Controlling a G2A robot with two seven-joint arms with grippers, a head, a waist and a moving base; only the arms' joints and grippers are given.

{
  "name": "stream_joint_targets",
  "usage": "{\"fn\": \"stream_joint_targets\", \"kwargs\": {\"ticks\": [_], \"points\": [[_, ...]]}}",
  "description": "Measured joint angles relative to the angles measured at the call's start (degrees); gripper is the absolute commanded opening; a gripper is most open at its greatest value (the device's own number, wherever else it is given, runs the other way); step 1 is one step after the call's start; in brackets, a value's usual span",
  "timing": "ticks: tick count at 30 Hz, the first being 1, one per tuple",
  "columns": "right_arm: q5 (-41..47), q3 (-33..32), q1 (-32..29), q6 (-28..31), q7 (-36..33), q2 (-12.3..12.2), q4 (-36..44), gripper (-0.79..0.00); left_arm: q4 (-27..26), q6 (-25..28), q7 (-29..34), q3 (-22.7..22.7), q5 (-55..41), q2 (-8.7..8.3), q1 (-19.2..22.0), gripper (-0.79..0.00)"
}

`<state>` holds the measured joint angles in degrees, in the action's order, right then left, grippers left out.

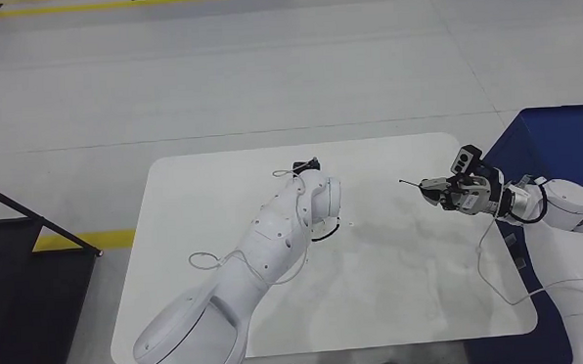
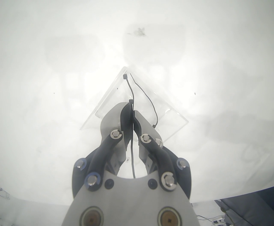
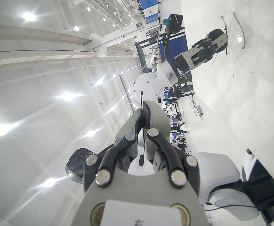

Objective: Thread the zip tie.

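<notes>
The left gripper is pressed fully shut, and a zip tie is pinched between its pads. The strap is passed back between the fingers toward the wrist, while the short front part, ending in the small square head, is left free beyond the fingertips. The head is held over a clear plate, on which another zip tie is laid in a loose curve, apart from the held one. The plate is set on the white table.

The right gripper is likewise closed, clamped on a second black strap. A short length is shown past the fingertips and the remainder is trailed behind the pads. In the top view this gripper is held above the table's right side, with the strap tip aimed toward the left gripper, and the two are well apart.

The step in hand is judged to be the bringing together of tip and head. It is best done if the tip is lined up square with the slot before any push is made, and if the approach is made slowly, since so thin a strap can be expected to bend aside. Whether the slot is turned toward the tip cannot be told; a turn of the left wrist may be needed
</notes>
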<state>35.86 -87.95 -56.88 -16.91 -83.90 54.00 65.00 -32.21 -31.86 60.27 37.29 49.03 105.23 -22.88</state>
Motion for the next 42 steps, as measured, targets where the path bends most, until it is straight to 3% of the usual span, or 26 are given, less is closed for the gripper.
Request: {"fn": "stream_joint_targets", "kwargs": {"ticks": [4, 6, 7, 11, 13, 21, 37, 42], "points": [[0.0, 0.0, 0.0, 0.0, 0.0, 0.0, 0.0, -0.785, -0.3, 0.1, 0.2, 0.4, 0.5, -0.07, -0.2, -0.763], [0.0, 0.0, 0.0, 0.0, 0.0, 0.0, 0.0, -0.785, -0.4, 0.1, 0.4, 0.6, 0.8, -0.07, -0.3, -0.653], [0.0, 0.0, 0.0, 0.0, 0.0, 0.0, 0.0, -0.785, -0.4, 0.1, 0.5, 0.6, 0.9, -0.05, -0.3, -0.637], [0.0, 0.0, 0.0, 0.0, 0.0, 0.0, 0.0, -0.785, -0.7, -0.1, 0.7, 0.9, 1.4, 0.05, -0.5, -0.628], [0.0, 0.0, 0.0, 0.0, 0.0, 0.0, 0.0, -0.785, -0.9, -0.1, 0.7, 1.0, 1.6, 0.08, -0.6, -0.665], [0.0, 0.0, 0.0, 0.0, 0.0, 0.0, 0.0, -0.785, -0.2, 0.3, 0.7, 1.7, 2.5, 0.15, -0.6, -0.643], [0.0, 0.0, 0.0, 0.0, 0.0, 0.0, 0.0, -0.785, 4.5, 1.3, -0.9, 2.1, 3.0, 1.56, -0.1, -0.714], [0.0, 0.0, 0.0, 0.0, 0.0, 0.0, 0.0, -0.785, 6.0, 2.1, -1.5, 2.1, 2.6, 2.32, 0.0, -0.705]]}}
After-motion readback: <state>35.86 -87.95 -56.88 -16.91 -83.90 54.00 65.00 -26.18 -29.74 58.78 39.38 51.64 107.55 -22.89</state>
